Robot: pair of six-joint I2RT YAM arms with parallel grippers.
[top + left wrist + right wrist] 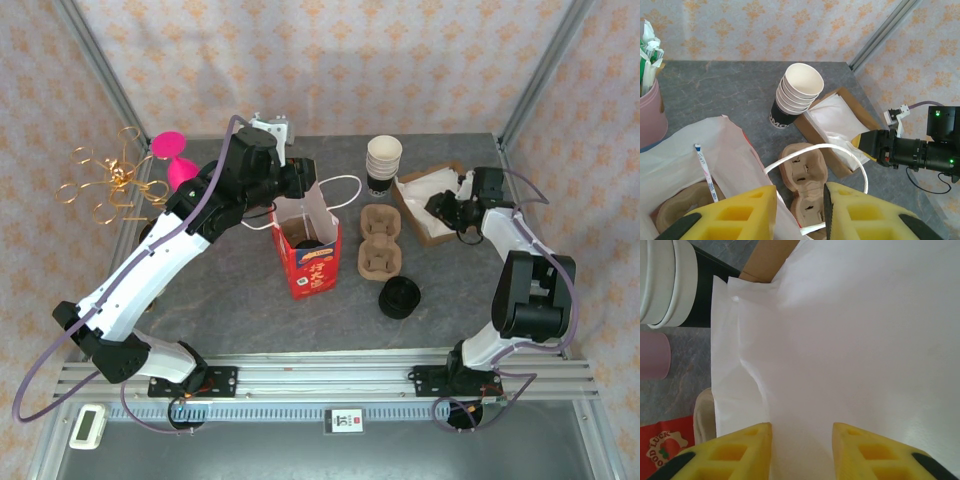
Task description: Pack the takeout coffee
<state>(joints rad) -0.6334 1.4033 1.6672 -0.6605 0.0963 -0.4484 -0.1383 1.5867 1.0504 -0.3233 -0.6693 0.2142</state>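
Grey table (250,310), cups (384,158) beside napkin box (434,240)

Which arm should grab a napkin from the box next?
Right, probably. The right gripper hangs over the white napkins in the cardboard box, fingers apart; the left gripper is at the rim of the paper bag.

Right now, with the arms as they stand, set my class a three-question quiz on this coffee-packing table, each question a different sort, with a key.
1. True or false: the stack of paper cups stands inside the red bag.
2. The right gripper is over: A the gold wire rack; B the box of white napkins; C the pink cup.
3. Name the item lying on the table between the red bag and the box of white napkins.
Key: 1 false; 2 B; 3 the cardboard cup carrier.
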